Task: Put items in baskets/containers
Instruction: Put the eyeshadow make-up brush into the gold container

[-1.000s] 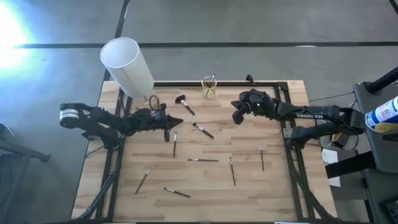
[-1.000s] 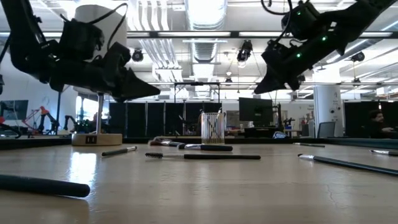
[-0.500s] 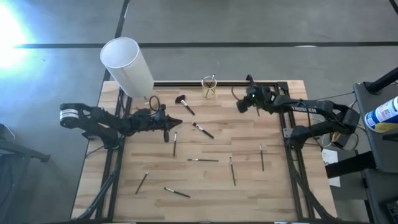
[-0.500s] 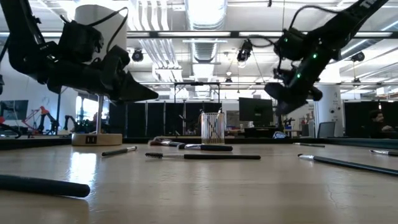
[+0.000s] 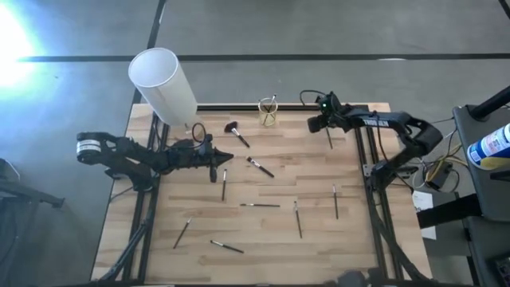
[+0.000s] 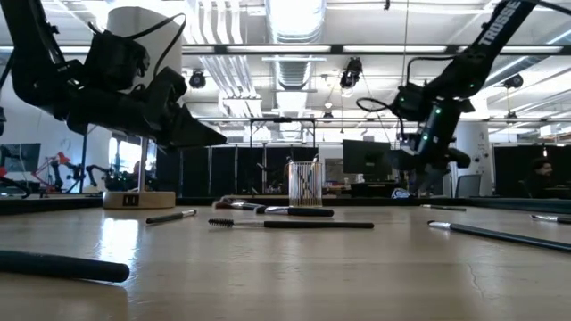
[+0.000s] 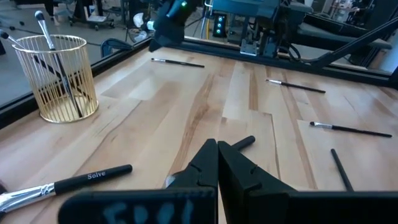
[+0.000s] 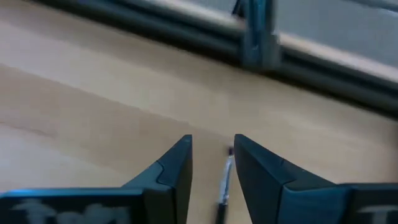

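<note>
You are early in the job. The cup point(image 5: 268, 112) at the table's 12 o'clock edge holds only a couple of brushes; you can see them leaning inside it in the left wrist view. Most of the brushes point(image 5: 260, 205) are not yet in the cup: about ten lie loose on the wood, from the bushy brush point(image 5: 237, 132) just at 7 o'clock of the cup down to a stray pair near 7 o'clock of the table.

Your right gripper point(image 5: 316, 123) hangs at 3 o'clock of the cup, near the far rail, fingers spread and empty, with a thin brush point(image 8: 222, 182) lying on the boards between the tips. That one looks like your next pick.

Your left gripper point(image 5: 227, 157) waits at 9 o'clock of centre, fingers pressed together on nothing.

The cup is a small yellowish piece, ribbed like wire, upright and see-through. The brushes are thin dark sticks, some pale-tipped, lying flat.
</note>
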### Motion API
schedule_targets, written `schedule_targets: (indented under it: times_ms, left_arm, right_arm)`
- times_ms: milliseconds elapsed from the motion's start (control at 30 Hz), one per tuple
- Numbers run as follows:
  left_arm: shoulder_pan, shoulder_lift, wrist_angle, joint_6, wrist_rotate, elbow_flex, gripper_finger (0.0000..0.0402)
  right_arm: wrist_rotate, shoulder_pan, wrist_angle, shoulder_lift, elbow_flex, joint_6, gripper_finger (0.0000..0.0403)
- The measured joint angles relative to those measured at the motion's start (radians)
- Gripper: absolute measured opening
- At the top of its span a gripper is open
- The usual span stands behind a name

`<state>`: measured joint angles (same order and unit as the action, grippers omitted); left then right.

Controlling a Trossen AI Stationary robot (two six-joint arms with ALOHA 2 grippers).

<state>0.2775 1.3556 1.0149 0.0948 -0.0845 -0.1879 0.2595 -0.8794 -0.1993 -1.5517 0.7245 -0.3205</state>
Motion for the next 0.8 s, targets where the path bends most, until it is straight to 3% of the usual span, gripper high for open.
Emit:
schedule_targets:
  times_ms: [433,700,800]
  left_arm:
    - [0.0,0.0,-0.006,0.0,0.0,0.0,0.0002]
    - [0.0,0.0,-0.007,0.0,0.0,0.0,0.0002]
    - [0.0,0.0,-0.007,0.0,0.0,0.0,0.0002]
  right_arm:
    - [0.004,0.0,-0.182,-0.19,0.169,-0.079,0.0075]
    - [0.039,-0.001,-0.335,-0.195,0.228,-0.099,0.0077]
    - [0.114,-0.002,-0.375,-0.178,0.261,-0.121,0.0083]
